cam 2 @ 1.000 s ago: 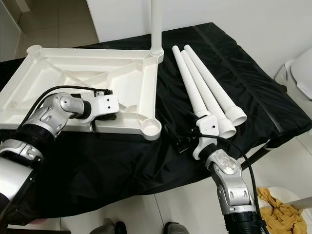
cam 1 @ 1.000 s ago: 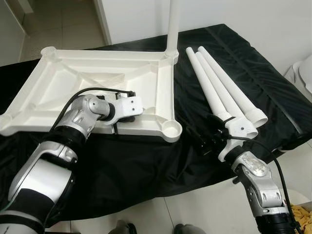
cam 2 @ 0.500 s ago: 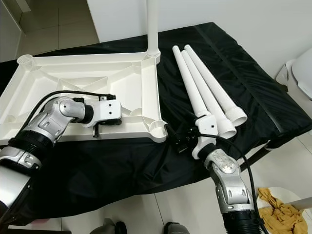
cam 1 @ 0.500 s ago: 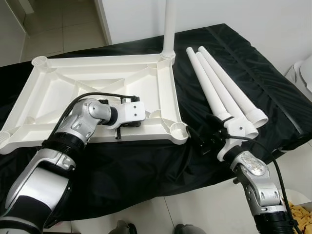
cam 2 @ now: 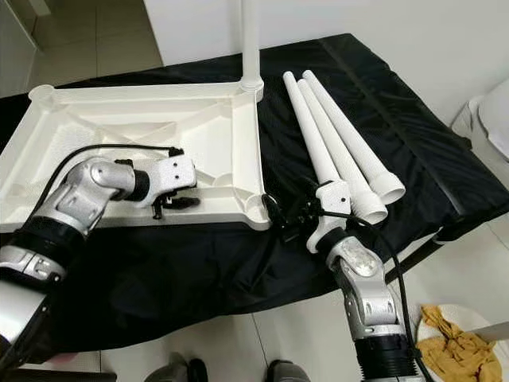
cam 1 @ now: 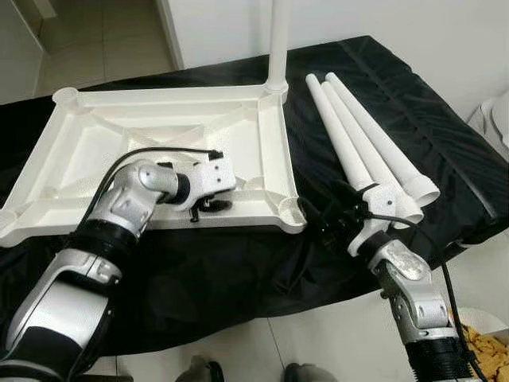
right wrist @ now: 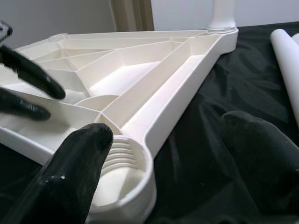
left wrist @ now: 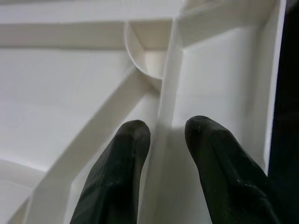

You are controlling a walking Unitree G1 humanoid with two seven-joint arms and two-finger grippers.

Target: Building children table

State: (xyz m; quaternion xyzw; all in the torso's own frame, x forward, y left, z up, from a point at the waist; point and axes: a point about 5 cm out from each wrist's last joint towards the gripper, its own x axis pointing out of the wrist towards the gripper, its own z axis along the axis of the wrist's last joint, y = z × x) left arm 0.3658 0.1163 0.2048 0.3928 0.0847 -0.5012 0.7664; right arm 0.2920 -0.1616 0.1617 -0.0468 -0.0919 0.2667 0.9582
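1. We have the top [cam 1: 159, 131] lying underside-up on the black cloth [cam 1: 238, 270], which we judge is so its corner sockets face up to take legs. One leg [cam 1: 277, 40] already stands upright in the far right corner.

2. Three loose legs [cam 1: 370, 147] lie side by side on the cloth just right of the top, apart from it, wide ends toward us, within reach of our right arm.

3. Our left gripper [cam 1: 208, 205] sits inside the top near its front rail. We judge it is there to steady or shift the top while a leg goes in.

4. Our right gripper [cam 1: 318, 223] hovers at the near right corner, between the top and the loose legs, holding nothing.

5. The left wrist view gives what the eye views cannot: the fingertips [left wrist: 126, 149] straddle a thin rib [left wrist: 163, 121], one on each side, with small gaps showing, so we read them as slightly apart and not yet clamped.

6. The right wrist view shows the empty near socket [right wrist: 121, 182] ridged inside, lying between widely spread fingers [right wrist: 74, 168]. It also catches the left gripper's tips [right wrist: 32, 79] across the top.

7. The eye views alone show the whole layout.
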